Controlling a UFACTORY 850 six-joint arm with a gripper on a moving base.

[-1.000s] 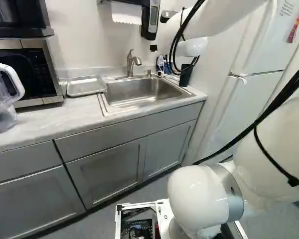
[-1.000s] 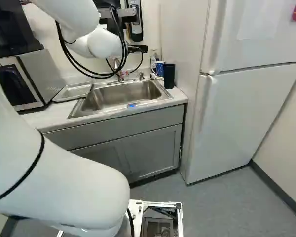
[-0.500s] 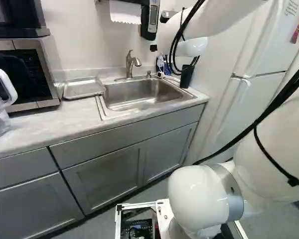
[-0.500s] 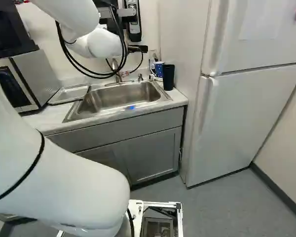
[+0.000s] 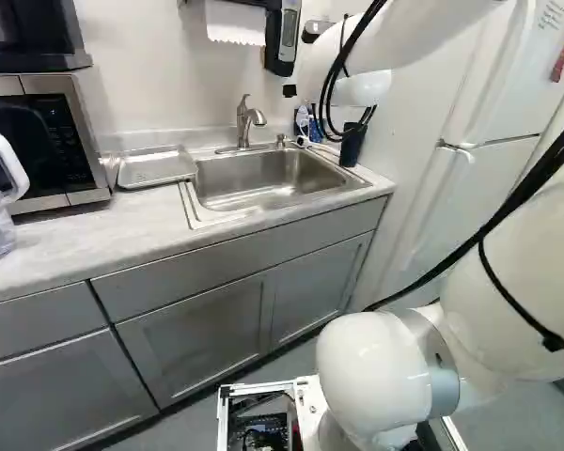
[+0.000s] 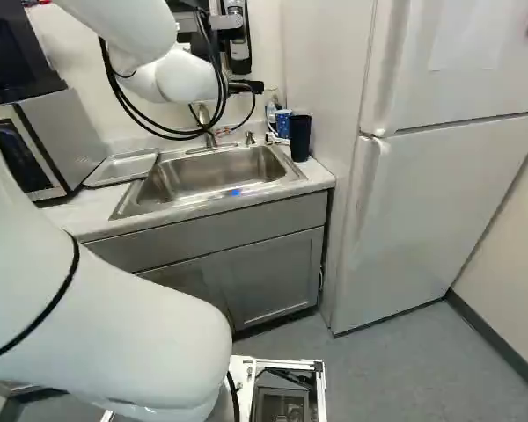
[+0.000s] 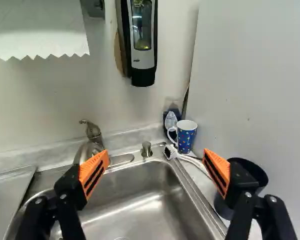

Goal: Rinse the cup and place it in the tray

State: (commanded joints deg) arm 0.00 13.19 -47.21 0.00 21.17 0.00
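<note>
White casings of my arm (image 6: 97, 325) fill the near part of the right base view, the upper links reaching out over the counter so that the wrist can look down on the sink corner. Out there the gripper (image 7: 156, 156) stands wide open, orange pads well apart with nothing between them, which suits an approach to something I have yet to grasp.

One finger overlaps the black tumbler (image 6: 300, 138) in the wrist view; I can't tell how much room lies between them, so I'd watch that side. The tumbler stands upright on the counter strip beside the steel sink (image 7: 140, 200), probably parked there to be handy for washing. Left of the sink in the left base view, the metal tray (image 5: 157, 167) lies flat, a short carry from the basin, likely so that rinsed things can drain.

Farther on, a dish brush (image 7: 190, 159) rests with its head on the sink's back corner, within reach for scrubbing. Behind it the blue patterned mug (image 7: 186, 136), which I take to be the cup, is upright, its handle towards the faucet (image 7: 94, 135). That leaves the handle exposed, but the bottle (image 7: 171, 117) close behind and the side wall crowd it, so I judge a slow, straight reach best.
</note>
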